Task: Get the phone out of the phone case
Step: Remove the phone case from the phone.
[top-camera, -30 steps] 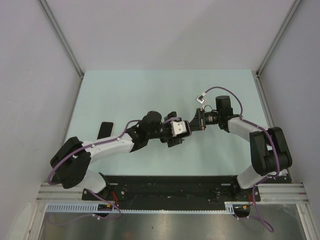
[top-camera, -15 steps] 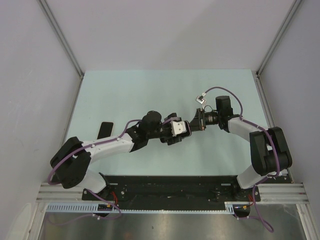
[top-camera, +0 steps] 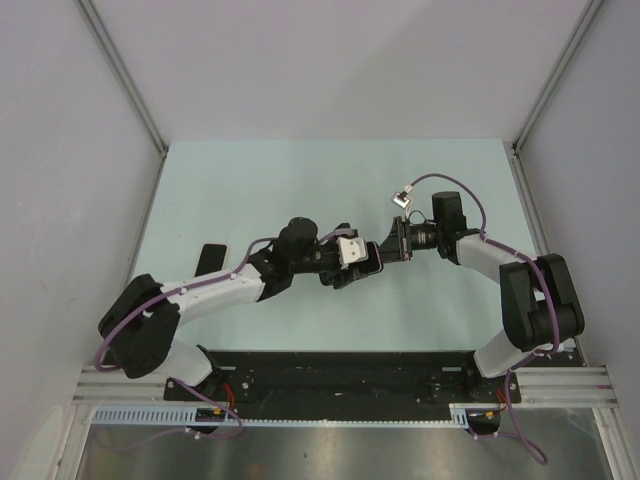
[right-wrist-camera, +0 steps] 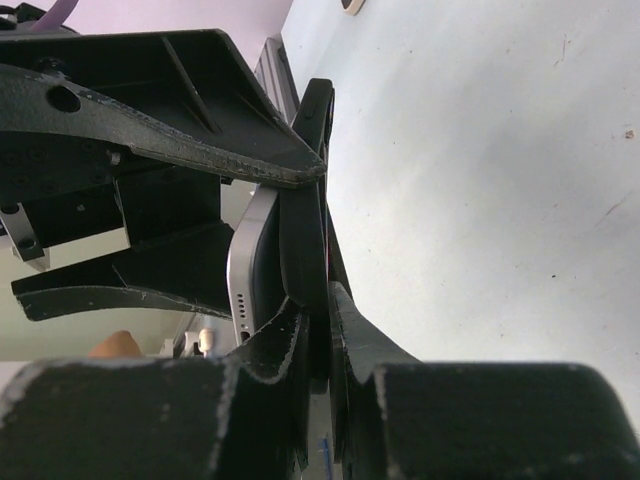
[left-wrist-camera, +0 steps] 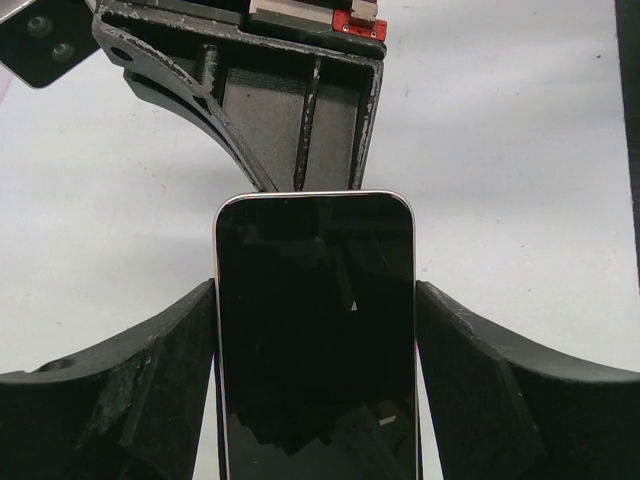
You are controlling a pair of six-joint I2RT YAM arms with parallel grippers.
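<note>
The left gripper (left-wrist-camera: 315,300) has its two black fingers (left-wrist-camera: 150,380) set wide apart. One finger is on each long side of the phone (left-wrist-camera: 315,390), and both touch it, so this gripper has hold of the phone. In the left wrist view the phone fills the lower middle of the frame. Its dark glass faces the camera and a thin pale rim runs round its top.

The right gripper (right-wrist-camera: 318,335) is almost closed. In the right wrist view, near the bottom middle, its fingers pinch a thin black strip, which is the edge of the phone case (right-wrist-camera: 303,240). The silver side of the phone sits just left of that strip and touches it. I cannot tell how much of the phone is inside the case.

From the top camera the two grippers meet nose to nose in the middle of the frame, over the pale green table (top-camera: 250,180). The phone and the case are between them. At the left side of the table, well apart from them, lies a small flat black thing (top-camera: 211,260). Grey walls (top-camera: 320,70) stand round the table
</note>
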